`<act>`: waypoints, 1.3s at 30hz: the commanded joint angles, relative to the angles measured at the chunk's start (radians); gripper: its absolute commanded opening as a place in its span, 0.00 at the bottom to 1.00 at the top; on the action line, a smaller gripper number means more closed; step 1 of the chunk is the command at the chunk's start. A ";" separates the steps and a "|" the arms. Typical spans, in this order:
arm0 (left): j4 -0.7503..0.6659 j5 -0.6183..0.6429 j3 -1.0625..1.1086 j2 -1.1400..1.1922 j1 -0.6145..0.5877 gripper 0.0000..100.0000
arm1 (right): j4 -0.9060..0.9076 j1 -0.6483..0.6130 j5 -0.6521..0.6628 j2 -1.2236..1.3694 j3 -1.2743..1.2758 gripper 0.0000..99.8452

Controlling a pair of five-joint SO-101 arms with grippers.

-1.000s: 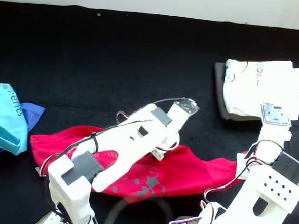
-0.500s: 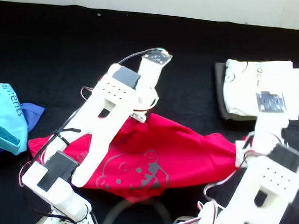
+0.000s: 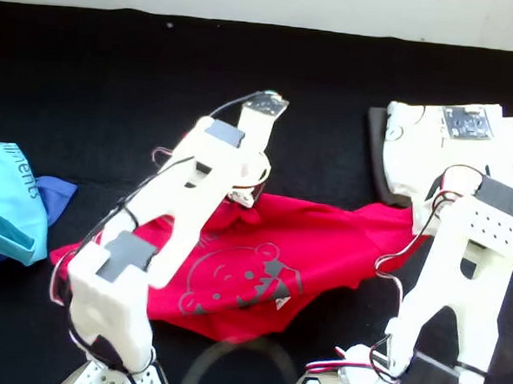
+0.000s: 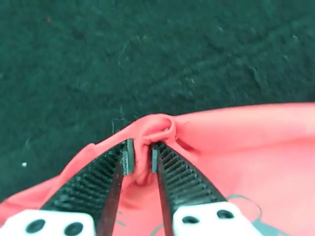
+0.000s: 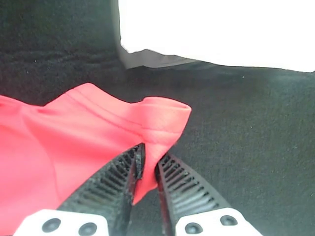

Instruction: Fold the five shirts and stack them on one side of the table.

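A red shirt (image 3: 279,254) with a grey bear print lies spread across the middle of the black table (image 3: 115,88). My left gripper (image 4: 141,158) is shut on a bunched fold at the shirt's far edge (image 4: 156,129). My right gripper (image 5: 146,167) is shut on the red shirt's corner (image 5: 165,115) near the right. A folded white shirt (image 3: 446,151) sits on top of a folded dark grey one (image 3: 378,169) at the far right; the white shirt (image 5: 216,29) also lies just past the held corner in the right wrist view.
A light blue shirt (image 3: 8,199) lies crumpled over a dark blue one (image 3: 56,193) at the table's left edge. Open black table stretches behind the red shirt toward the far wall.
Both arms have carried the red shirt's edge away from the front, toward the back of the table. The shirt has unfolded, showing the bear print, and its right corner now nears the folded stack.
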 commanded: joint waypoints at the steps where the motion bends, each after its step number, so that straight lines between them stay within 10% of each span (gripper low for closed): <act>1: -0.009 0.002 -0.130 0.071 -0.033 0.05 | -0.047 -0.007 0.012 -0.002 -0.031 0.01; 18: 0.169 0.008 -0.619 0.252 -0.071 0.01 | -0.071 -0.010 0.006 -0.002 0.030 0.01; 39: 0.084 0.011 -0.653 0.372 -0.097 0.14 | -0.217 -0.081 0.006 -0.001 0.165 0.01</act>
